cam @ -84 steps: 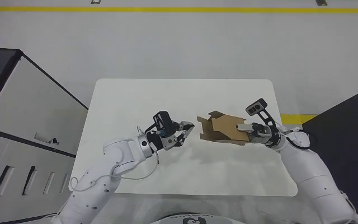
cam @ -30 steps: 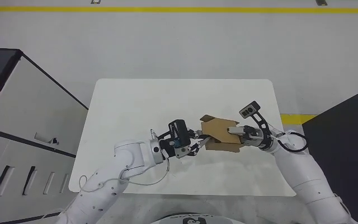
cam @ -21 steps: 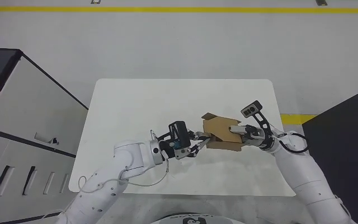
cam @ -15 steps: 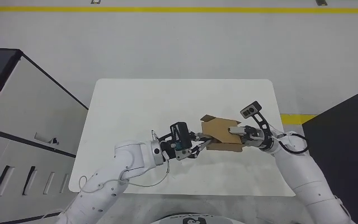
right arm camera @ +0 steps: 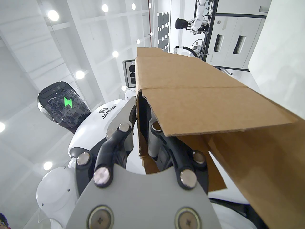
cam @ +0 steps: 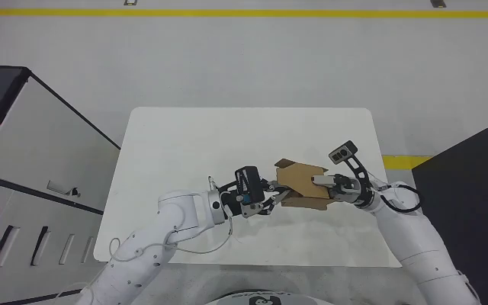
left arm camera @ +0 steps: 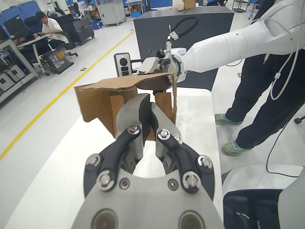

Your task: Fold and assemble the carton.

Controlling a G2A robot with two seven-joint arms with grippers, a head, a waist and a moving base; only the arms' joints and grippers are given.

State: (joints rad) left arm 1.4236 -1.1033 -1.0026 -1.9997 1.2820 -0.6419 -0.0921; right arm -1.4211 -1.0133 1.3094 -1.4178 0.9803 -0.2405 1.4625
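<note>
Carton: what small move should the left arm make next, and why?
Probably nudge the left gripper forward to press an end flap inward. Its fingers are together right at the open end of the carton, whose flaps are not yet closed. The right gripper clamps a wall at the far end, which should steady the carton against the push.
</note>
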